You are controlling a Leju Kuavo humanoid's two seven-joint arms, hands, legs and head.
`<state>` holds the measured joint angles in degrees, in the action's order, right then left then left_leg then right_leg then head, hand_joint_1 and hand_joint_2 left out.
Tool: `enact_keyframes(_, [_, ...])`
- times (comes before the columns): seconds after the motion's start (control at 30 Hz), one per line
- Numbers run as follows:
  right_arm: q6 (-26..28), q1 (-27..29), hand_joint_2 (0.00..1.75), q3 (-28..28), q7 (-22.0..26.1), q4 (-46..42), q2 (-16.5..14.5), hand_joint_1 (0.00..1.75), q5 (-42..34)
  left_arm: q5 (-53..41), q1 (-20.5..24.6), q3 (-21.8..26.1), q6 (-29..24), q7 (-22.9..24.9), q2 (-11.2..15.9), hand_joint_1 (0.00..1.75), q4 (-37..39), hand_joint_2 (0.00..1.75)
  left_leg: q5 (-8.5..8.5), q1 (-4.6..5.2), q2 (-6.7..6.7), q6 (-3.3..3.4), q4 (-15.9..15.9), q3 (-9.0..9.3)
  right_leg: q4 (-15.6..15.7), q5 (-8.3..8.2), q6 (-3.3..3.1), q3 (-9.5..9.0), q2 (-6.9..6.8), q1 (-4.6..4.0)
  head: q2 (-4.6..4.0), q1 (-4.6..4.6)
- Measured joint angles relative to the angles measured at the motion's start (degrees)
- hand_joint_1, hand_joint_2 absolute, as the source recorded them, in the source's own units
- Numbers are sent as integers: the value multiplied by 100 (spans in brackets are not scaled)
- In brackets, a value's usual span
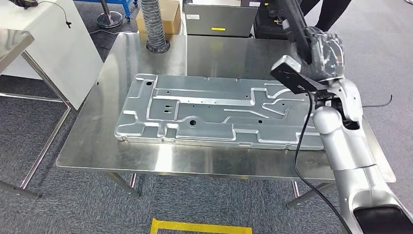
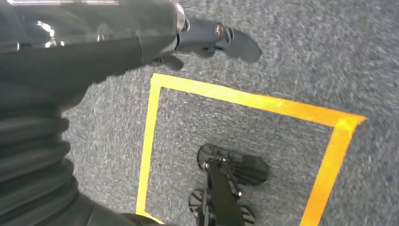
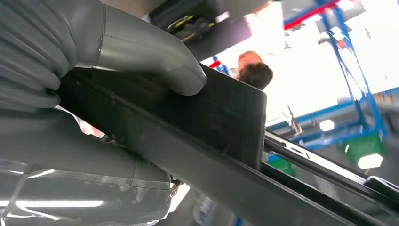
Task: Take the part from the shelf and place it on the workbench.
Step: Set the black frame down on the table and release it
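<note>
Nearest, on the grey carpet: a yellow tape square (image 2: pixel 244 101). The left hand (image 2: pixel 207 40) hangs over it; its dark fingers show nothing between them, but whether they are spread or curled I cannot tell.

Right arm (image 1: pixel 348 146), silver, rises from the lower right, over the right end of the table (image 1: pixel 146 158). The right hand (image 1: pixel 324 51) is raised above the table's far right corner and clasps a long black part (image 1: pixel 294 24). In the right wrist view the grey thumb (image 3: pixel 150 52) presses on the part's flat black face (image 3: pixel 221 113), with the ribbed cover to the left of it; the part runs as a long dark bar out past the hand. In the head view the part stands steeply, its upper end leaving the frame at top. It is in the air, not touching the table.

On the table lies a large stamped metal panel (image 1: pixel 209 114), flat, lengthwise, its right end just beside the right arm.

At the table's far edge: a ribbed grey hose (image 1: pixel 155 27), and a grey box with a yellow label (image 1: pixel 219 19). Beyond, a cardboard box (image 1: pixel 170 17) on the floor and a person's dark legs (image 1: pixel 331 12). At far left, a white board (image 1: pixel 58 44).
</note>
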<state>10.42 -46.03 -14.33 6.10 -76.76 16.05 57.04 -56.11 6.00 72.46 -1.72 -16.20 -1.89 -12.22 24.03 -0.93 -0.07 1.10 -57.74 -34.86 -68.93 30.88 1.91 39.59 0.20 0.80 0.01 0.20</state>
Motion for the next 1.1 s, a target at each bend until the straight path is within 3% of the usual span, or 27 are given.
enact_keyframes(0.07, [-60, -202, 175, -238, -60, 316, -5, 175, 284, -16, 26, -14, 1, 2, -1, 0, 0, 175, 7, 0, -8, 8, -3, 8, -544, 119, 23, 288, -2, 13, -1, 2])
enact_keyframes(0.1, [-67, -263, 175, -327, -79, 430, -8, 175, 332, -22, 30, -19, 3, 3, -2, 0, 1, 175, 12, -1, -20, 8, -8, 15, -509, 20, 23, 289, -4, 21, -1, 2])
enact_keyframes(0.17, [-70, -365, 175, -445, -100, 582, -13, 175, 366, -29, 28, -39, 7, 4, -5, 0, 2, 175, 35, -1, -53, -10, -30, 30, 171, -399, -2, -1, -9, 33, -1, 2])
enact_keyframes(0.23, [-67, -469, 175, -518, -107, 679, -15, 175, 380, -30, 26, -57, 11, 3, -8, 0, 1, 175, 61, 16, -78, -54, -58, 21, 846, -650, -43, -309, -14, 6, -1, -2])
enact_keyframes(0.3, [-65, -533, 175, -578, -109, 761, -17, 175, 390, -30, 21, -65, 15, 5, -8, 0, 0, 175, 67, 26, -87, -112, -57, 10, 1033, -646, -84, -388, -8, -31, -1, -5])
enact_keyframes(0.4, [-83, -575, 175, -643, -115, 843, -31, 175, 445, -31, 16, -72, 17, 9, -4, 0, 1, 175, 141, 22, -76, -203, -119, -6, 1100, -666, -179, -414, -12, -5, -1, -10])
enact_keyframes(0.47, [-185, -663, 175, -743, -109, 933, -78, 175, 672, -37, 15, -79, 20, 9, -3, 0, 1, 175, 422, 15, -53, -244, -595, -214, 1137, -678, -246, -441, -22, 6, -1, -18])
enact_keyframes(0.53, [-350, -818, 175, -957, -116, 1161, -219, 175, 1096, -44, 8, -84, 23, 5, -4, 0, 1, 175, 750, 11, -40, -273, -1362, -572, 1138, -673, -286, -443, -3, -12, -1, -23])
enact_keyframes(0.57, [-426, -898, 175, -1103, -122, 1324, -330, 175, 1320, -45, 7, -85, 26, 1, -4, 0, 0, 175, 807, 10, -39, -282, -1611, -696, 1135, -671, -295, -446, 15, -21, -1, -25])
enact_keyframes(0.6, [-497, -971, 175, -1270, -124, 1505, -460, 175, 1517, -46, 12, -86, 33, -5, -4, 0, 0, 175, 753, 10, -39, -284, -1652, -725, 1129, -669, -298, -450, 36, -26, -1, -26])
enact_keyframes(0.63, [-563, -1035, 175, -1444, -109, 1692, -599, 175, 1665, -48, 20, -87, 45, -13, -3, 0, 0, 175, 590, 11, -38, -276, -1449, -639, 1121, -665, -298, -457, 55, -31, -1, -26])
enact_keyframes(0.7, [-673, -1153, 175, -1784, -22, 2090, -905, 175, 1834, -49, 37, -90, 75, -22, -2, 0, 0, 175, 194, 20, -30, -237, -662, -275, 1095, -647, -285, -464, 75, -47, -1, -26])
enact_keyframes(0.77, [-722, -1249, 175, -2080, 117, 2489, -1180, 175, 1839, -49, 49, -90, 96, -27, -1, 0, 0, 175, 27, 37, -28, -188, -129, -31, 1071, -633, -254, -449, 78, -73, -1, -24])
enact_keyframes(0.87, [-801, -1299, 175, -2463, 483, 3076, -1514, 175, 1480, -46, 36, -90, 133, -63, -6, 0, 1, 175, 10, 27, -44, -121, -25, 1, 1074, -624, -184, -443, 61, -87, -1, -22])
enact_keyframes(0.93, [-949, -1312, 175, -2645, 800, 3431, -1687, 175, 1079, -39, 30, -89, 174, -127, -13, 0, 2, 175, -18, -3, -44, -67, 15, 16, 883, -480, -126, -369, 46, -79, -1, -13])
enact_keyframes(1.03, [-1185, -1286, 175, -2918, 1206, 3929, -1879, 175, 645, -25, 25, -88, 215, -223, -15, 0, 2, 175, -25, -12, -42, -35, 28, 21, -147, 3, -54, 114, 32, -35, -1, -2])
enact_keyframes(1.07, [-1247, -1256, 175, -3024, 1304, 4082, -1937, 175, 562, -23, 19, -88, 219, -240, -15, 0, 2, 175, -23, -12, -44, -34, 26, 22, -442, 82, -39, 267, 28, -20, -1, -2])
enact_keyframes(1.1, [-1299, -1221, 175, -3122, 1379, 4221, -1986, 175, 488, -22, 11, -88, 223, -253, -15, 0, 2, 175, -20, -12, -46, -35, 22, 22, -541, 56, -32, 333, 23, -10, -1, 0])
